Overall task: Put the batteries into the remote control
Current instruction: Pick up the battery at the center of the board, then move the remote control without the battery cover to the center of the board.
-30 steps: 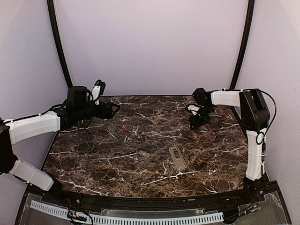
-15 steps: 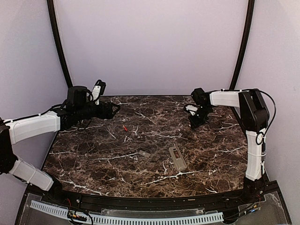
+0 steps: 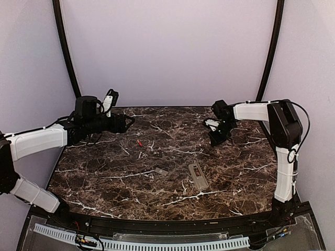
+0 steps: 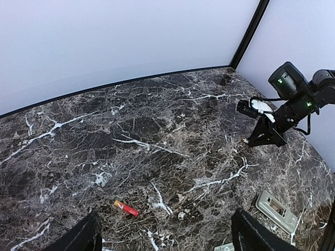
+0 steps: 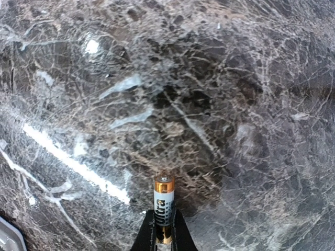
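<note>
Back side up, the greyish-beige remote control (image 3: 198, 176) (image 4: 276, 210) lies on the marble table, its battery bay uncovered. One red battery (image 3: 140, 143) (image 4: 126, 208) lies loose left of centre. My right gripper (image 3: 213, 140) (image 5: 163, 224) is shut on a white and copper battery (image 5: 164, 196), which sticks out past the fingertips just above the table at the back right. My left gripper (image 3: 128, 122) (image 4: 166, 219) hovers open at the back left, the red battery below and between its fingers (image 4: 78, 238), not touched.
A small flat grey cover piece (image 3: 161, 171) (image 4: 225, 247) lies left of the remote. Black frame posts (image 3: 65, 49) rise at both back corners in front of pale walls. The table's black front rim (image 3: 157, 224) runs along the near edge.
My right gripper has closed on the white and copper battery and shifted slightly left. The left arm has stayed put.
</note>
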